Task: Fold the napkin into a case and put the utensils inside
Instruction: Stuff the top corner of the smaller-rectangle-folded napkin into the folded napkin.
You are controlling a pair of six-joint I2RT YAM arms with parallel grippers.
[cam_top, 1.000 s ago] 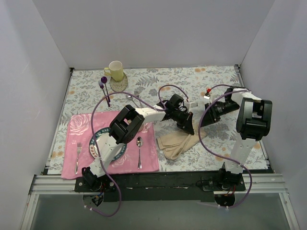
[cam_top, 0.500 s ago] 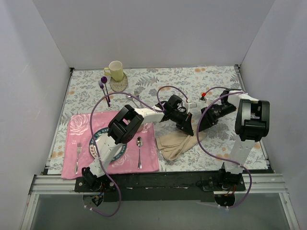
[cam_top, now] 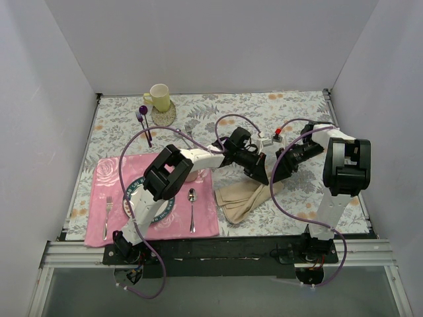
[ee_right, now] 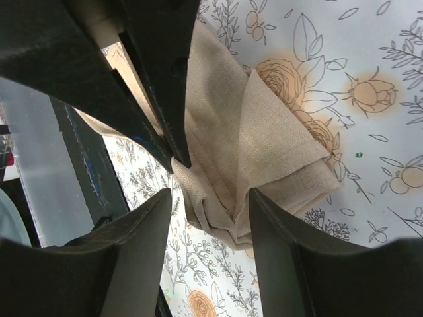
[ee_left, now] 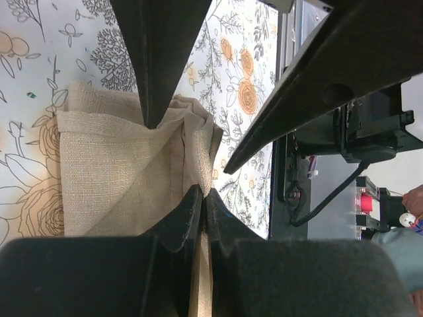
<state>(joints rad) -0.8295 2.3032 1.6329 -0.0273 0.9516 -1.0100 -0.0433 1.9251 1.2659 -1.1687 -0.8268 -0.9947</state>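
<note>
Left claw [ee_left: 201,195] is pressing tight together, pinching a fold of the napkin [ee_left: 106,172] at its far right corner. Right claw [ee_right: 211,195] is standing spread, its fingers [ee_right: 142,257] straddling that same bunched corner, just beside the left one. Whether they are touching cloth, I can't tell. The napkin is lying as a loose folded bundle on the tablecloth [cam_top: 218,105], just right of the placemat [cam_top: 109,173]. On the mat, the spoon [cam_top: 192,210] is lying right of the plate [cam_top: 130,198] and the fork [cam_top: 106,216] left of it, both apart from the napkin. The left arm is covering most of the plate, so what's on it can't be told. Far left, the mug [cam_top: 158,97] is sitting on a coaster [cam_top: 165,117], its inside too small to read, with a purple fork [cam_top: 144,129] just beside it.
</note>
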